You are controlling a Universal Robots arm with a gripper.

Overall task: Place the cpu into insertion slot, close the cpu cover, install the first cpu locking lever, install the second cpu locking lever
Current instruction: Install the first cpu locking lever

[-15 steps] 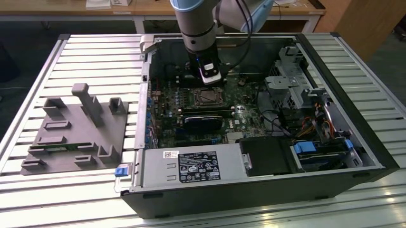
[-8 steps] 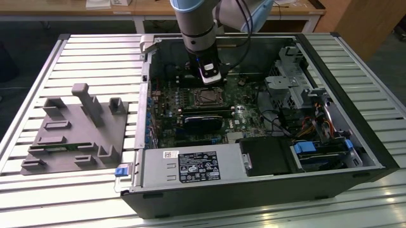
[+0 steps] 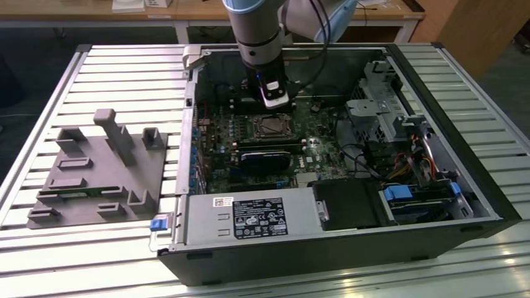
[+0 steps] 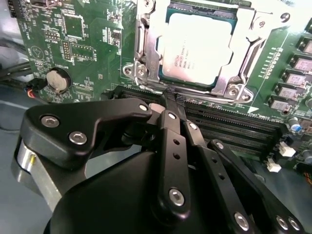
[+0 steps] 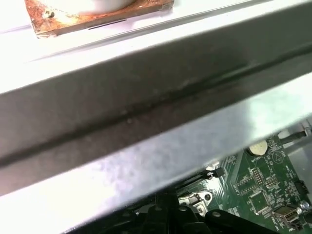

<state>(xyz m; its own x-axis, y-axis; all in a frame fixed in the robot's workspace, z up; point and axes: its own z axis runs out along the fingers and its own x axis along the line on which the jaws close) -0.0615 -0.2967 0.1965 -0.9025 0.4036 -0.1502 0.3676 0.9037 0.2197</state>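
Cpu (image 4: 197,46) sits flat in the insertion slot (image 3: 269,127) on the green motherboard (image 4: 83,44), pale metal top up. We see the cpu cover (image 4: 146,53) down over it: the silver frame lies around the chip's edges and the chip top shows through the window. Whether the locking levers are latched, we cannot tell.

Tool (image 4: 168,97), second wrist view: black fingers (image 4: 168,141) are drawn together, and the tips meet with no gap we can see. They sit right at the cover's edge, on the side where the long dark memory slots (image 4: 229,131) run. Whether anything thin is pinched between the tips, we cannot tell. Contact with the frame is also unclear.

Exterior view: the arm (image 3: 257,31) comes down into the open computer case (image 3: 463,205), which lies on its side on the slatted metal surface (image 3: 124,68). The arm's end hangs just beside the slot, on the side farther from the camera. A grey moulded fixture (image 3: 91,180) rests on the surface to the exterior view's left of the case, well apart from the slot. A power supply (image 3: 248,220) takes the case's near corner.

We note a coin battery (image 4: 56,80) on the motherboard near the tool's outer knuckle. In the first wrist view, a grey metal case edge (image 5: 146,112) crosses close to the camera, with green board beyond it.
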